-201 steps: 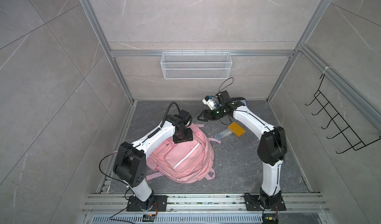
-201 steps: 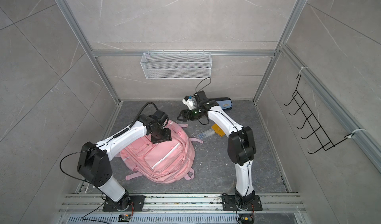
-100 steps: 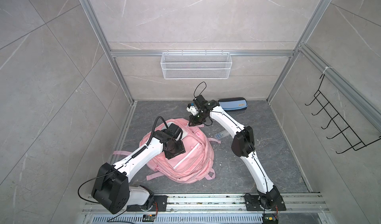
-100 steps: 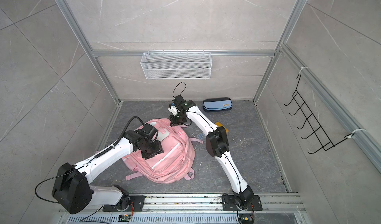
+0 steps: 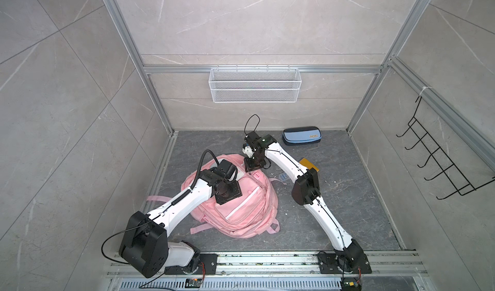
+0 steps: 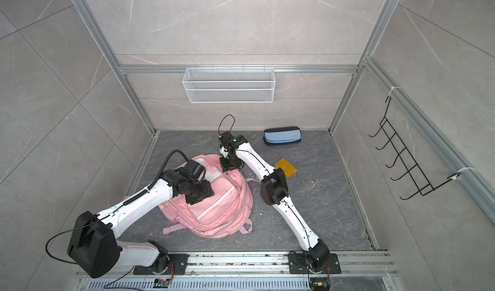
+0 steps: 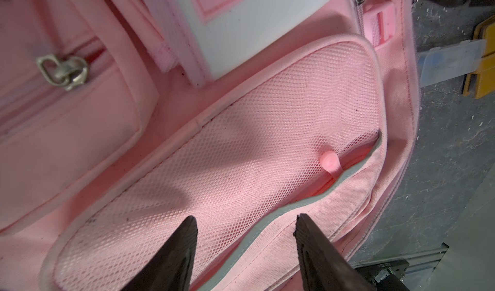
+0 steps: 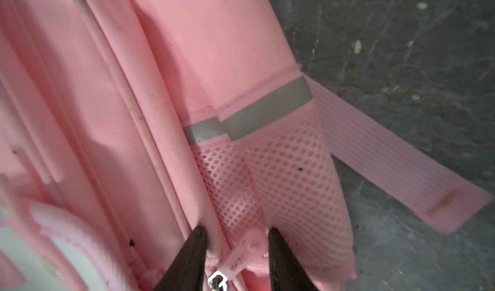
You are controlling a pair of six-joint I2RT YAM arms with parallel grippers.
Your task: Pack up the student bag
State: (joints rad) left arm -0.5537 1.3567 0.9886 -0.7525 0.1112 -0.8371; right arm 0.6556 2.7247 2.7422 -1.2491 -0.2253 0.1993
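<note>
The student bag (image 5: 241, 209) (image 6: 222, 214), soft and pink with white stripes, lies flat on the grey floor in both top views. My left gripper (image 5: 229, 193) (image 6: 199, 194) points down over its front. In the left wrist view the left gripper (image 7: 245, 222) is open above the mesh front pocket (image 7: 241, 142), holding nothing. My right gripper (image 5: 251, 166) (image 6: 227, 166) hangs at the bag's far top edge. In the right wrist view the right gripper (image 8: 237, 233) stands open astride a pink zip pull tab (image 8: 242, 252), beside a mesh side pocket (image 8: 281, 182).
A blue pencil case (image 5: 301, 135) (image 6: 282, 135) lies by the back wall. A yellow flat item (image 5: 310, 165) (image 6: 286, 167) and a clear plastic piece (image 7: 452, 62) lie right of the bag. A white wire basket (image 5: 254, 84) hangs on the back wall, a black hook rack (image 5: 442, 163) on the right.
The right gripper came from the back of the floor down to the bag's top edge. The left gripper moved from the bag's top onto its front pocket.
</note>
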